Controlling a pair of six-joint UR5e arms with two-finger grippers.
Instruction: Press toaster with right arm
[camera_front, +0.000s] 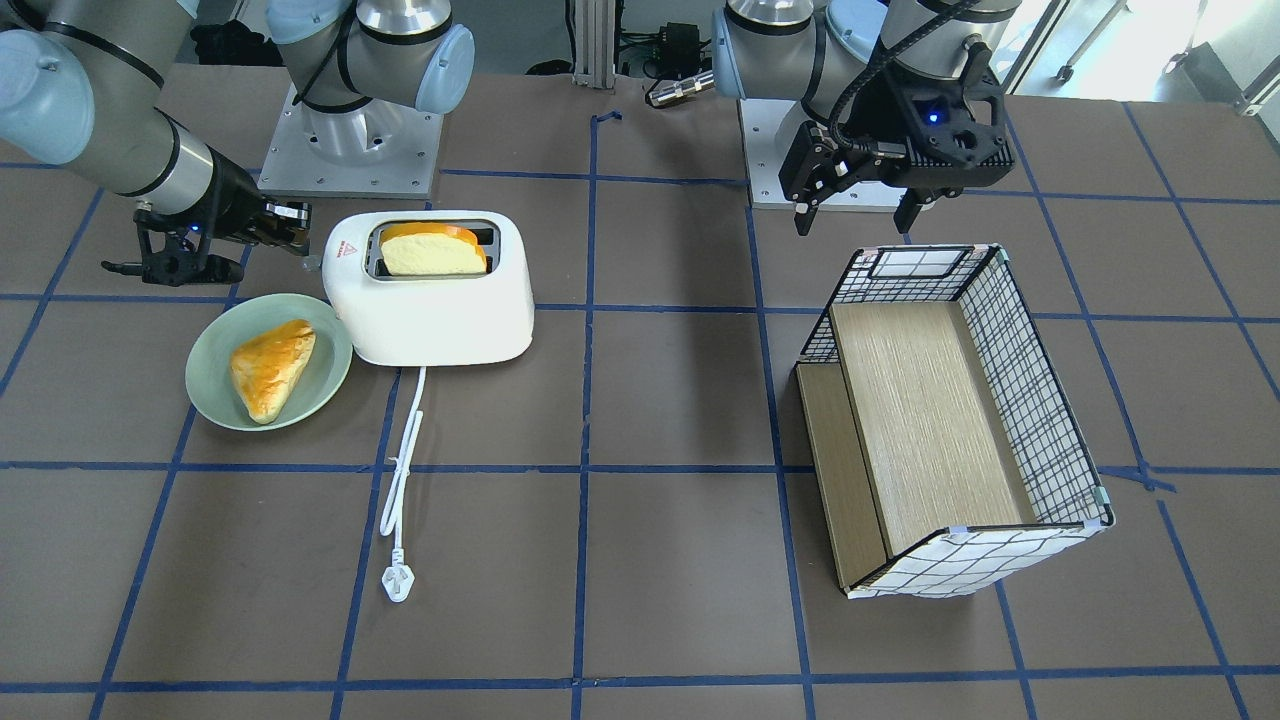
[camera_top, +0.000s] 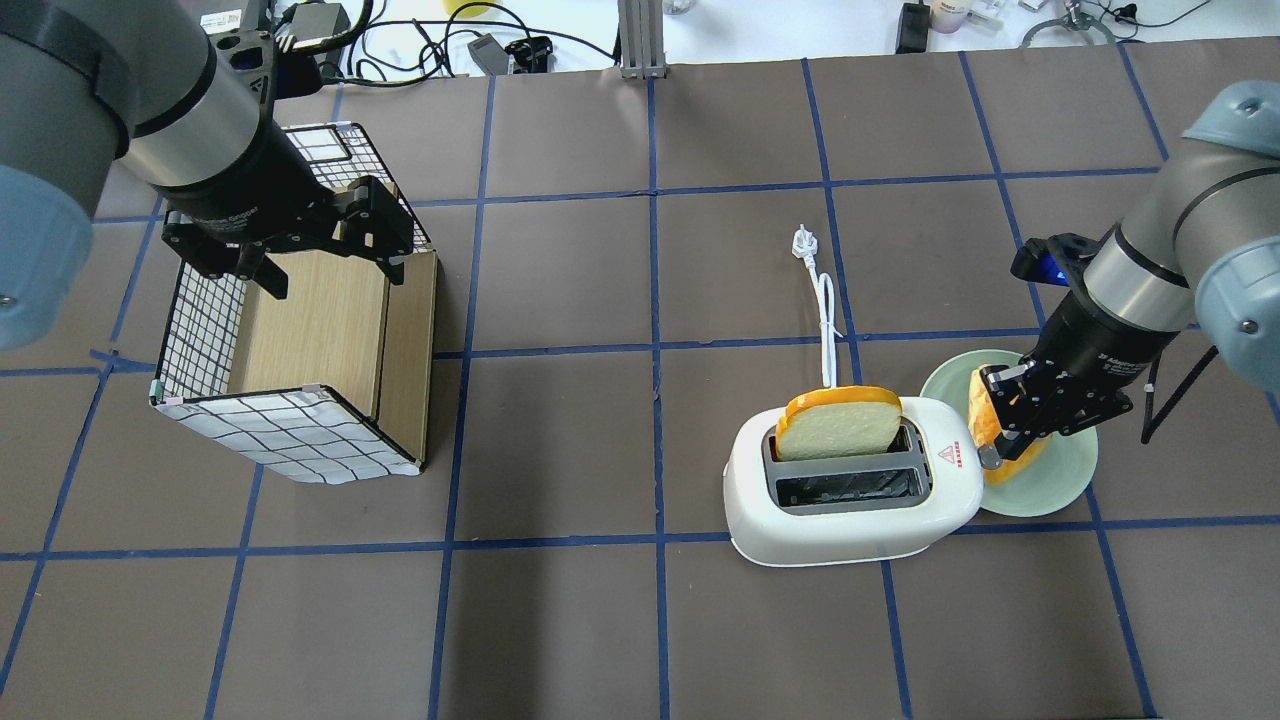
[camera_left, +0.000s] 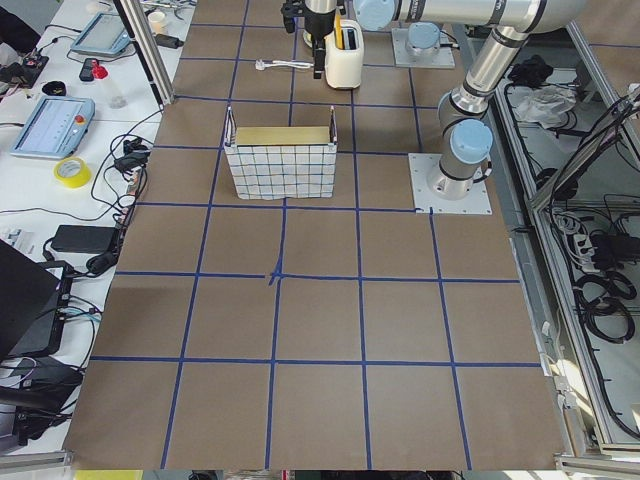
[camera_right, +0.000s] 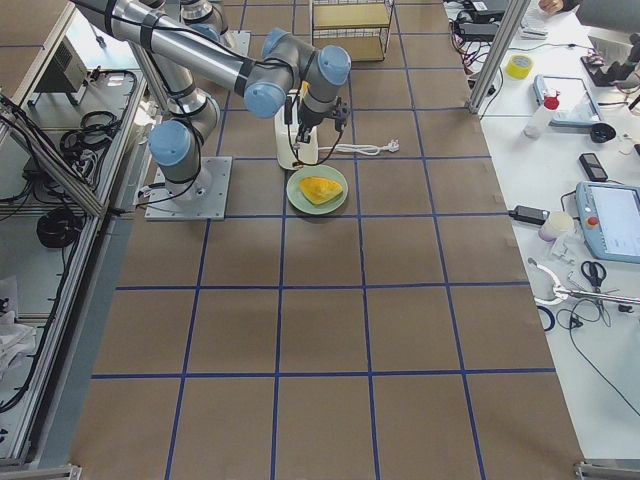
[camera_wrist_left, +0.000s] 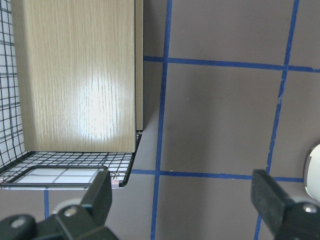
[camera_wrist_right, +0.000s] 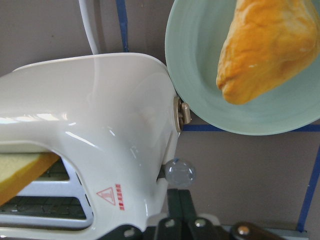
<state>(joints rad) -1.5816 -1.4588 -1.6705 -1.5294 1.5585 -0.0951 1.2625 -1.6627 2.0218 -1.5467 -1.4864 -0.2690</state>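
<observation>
The white toaster (camera_front: 430, 305) stands on the table with a bread slice (camera_front: 432, 252) upright in one slot; it also shows in the overhead view (camera_top: 850, 520). My right gripper (camera_top: 992, 452) is shut and empty at the toaster's lever end. In the right wrist view its closed fingertips (camera_wrist_right: 179, 196) sit right at the round lever knob (camera_wrist_right: 180, 173) on the toaster's (camera_wrist_right: 100, 110) end; I cannot tell whether they touch. My left gripper (camera_top: 330, 270) is open and empty above the checked wire-pattern box (camera_top: 290, 440).
A green plate (camera_front: 210, 350) with a golden pastry (camera_front: 272, 365) lies right beside the toaster, under my right wrist. The white cord (camera_front: 405, 450) and plug (camera_front: 397, 583) trail away from the toaster. The box (camera_front: 1030, 400) lies on its side far off.
</observation>
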